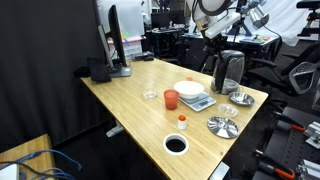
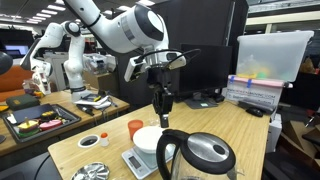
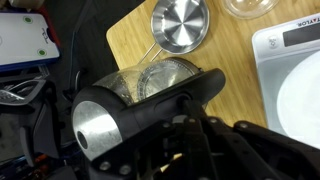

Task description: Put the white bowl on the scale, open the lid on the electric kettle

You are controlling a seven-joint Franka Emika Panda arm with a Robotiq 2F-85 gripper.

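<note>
Since the bowl already sits on the scale in an exterior view, I judge the first step done. Both stand on the surface, with the kettle just beside the scale, so one reach serves both.

In an exterior view, the end effector hangs pointing down, carrying nothing, at the top of the kettle's handle and beside the bowl. Its fingers read as one narrow dark stem, so I cannot tell whether they are parted or closed. The lid appears to lie flat on the kettle, lower than the end effector and nearer the camera.

In the wrist view, the kettle fills the centre beneath the camera, with bowl and scale at the right edge. I judge the arm is already down at the top of the kettle's handle, by the lid.
</note>
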